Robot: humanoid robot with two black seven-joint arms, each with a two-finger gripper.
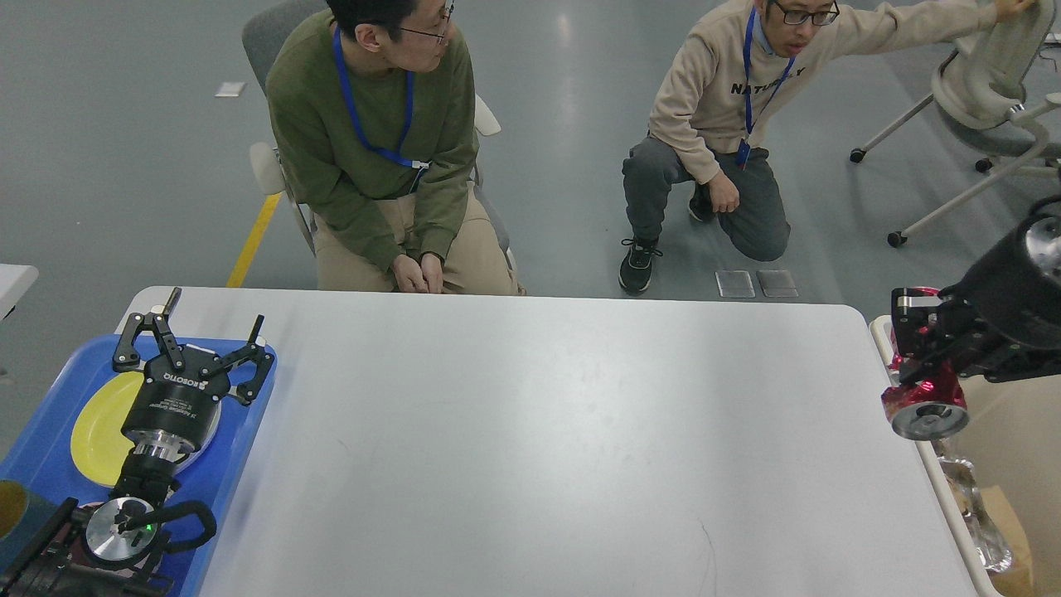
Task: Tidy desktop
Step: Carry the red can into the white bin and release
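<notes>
The desktop (530,448) is a large white table top filling the lower middle of the head view. My left gripper (199,336) hovers open over a blue tray (240,464) at the table's left end, nothing between its fingers. A yellow plate (95,431) lies on that tray under my left wrist. My right gripper (924,352) is shut on a crushed red can (924,406), held just past the table's right edge over the beige bin (1007,414).
The beige bin holds crumpled foil and brown paper (982,514). Two people are beyond the far edge: one seated (381,149), one kneeling (729,124). An office chair (986,91) stands at the far right. A dark cup (12,510) shows at the tray's near left.
</notes>
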